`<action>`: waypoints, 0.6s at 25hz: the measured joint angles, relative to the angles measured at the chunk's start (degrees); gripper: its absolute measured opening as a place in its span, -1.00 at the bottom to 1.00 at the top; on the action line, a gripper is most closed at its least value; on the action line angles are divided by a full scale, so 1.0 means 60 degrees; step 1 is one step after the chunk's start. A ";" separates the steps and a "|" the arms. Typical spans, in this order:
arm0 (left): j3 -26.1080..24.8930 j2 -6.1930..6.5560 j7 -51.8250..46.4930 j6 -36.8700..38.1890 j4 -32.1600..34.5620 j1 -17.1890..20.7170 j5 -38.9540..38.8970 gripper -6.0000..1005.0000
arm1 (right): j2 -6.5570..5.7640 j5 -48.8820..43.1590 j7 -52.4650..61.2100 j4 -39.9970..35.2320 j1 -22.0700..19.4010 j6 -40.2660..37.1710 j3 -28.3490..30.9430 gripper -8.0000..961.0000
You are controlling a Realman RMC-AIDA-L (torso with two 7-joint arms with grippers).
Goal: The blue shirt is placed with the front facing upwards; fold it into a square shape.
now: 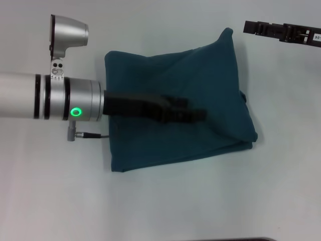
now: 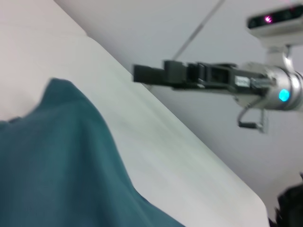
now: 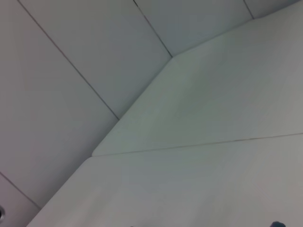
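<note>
Left arm comes in from the left edge of the head view. I have the left tool (image 1: pixel 200 114) out over the middle of the blue shirt (image 1: pixel 210 70). Its black fingers lie close together along one line, nothing seen between them; I can't tell whether they touch the cloth.

The blue shirt lies folded on the white bench (image 1: pixel 160 206), mid-frame, plain teal side up, roughly rectangular. Its far right corner sticks up in a peak, and layered edges show at the near right corner. From the left wrist, the shirt (image 2: pixel 57 161) fills the lower part of the frame.

The right tool (image 1: pixel 281 31) sits at the head view's top right, off the shirt, over bare bench. From the left wrist I see it (image 2: pixel 142 73) held level above the bench, fingers apart, empty.
</note>
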 joint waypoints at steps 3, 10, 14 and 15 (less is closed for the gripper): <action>0.0144 -0.0006 0.0093 -0.0440 0.0225 0.0005 -0.0498 0.62 | 0.0003 0.0000 -0.0012 0.0001 0.0047 0.0011 0.0004 0.43; 0.0601 -0.0014 0.0457 -0.0869 0.0659 -0.0023 -0.1024 0.62 | 0.0038 0.0000 -0.0012 0.0000 0.0103 0.0012 0.0004 0.41; 0.1096 -0.0013 0.0643 -0.0959 0.0877 -0.0037 -0.1402 0.62 | 0.0054 0.0000 0.0010 0.0000 0.0131 0.0010 0.0004 0.41; 0.1225 -0.0012 0.0655 -0.0980 0.0893 -0.0038 -0.1475 0.61 | 0.0062 0.0000 0.0010 0.0001 0.0138 0.0010 0.0004 0.41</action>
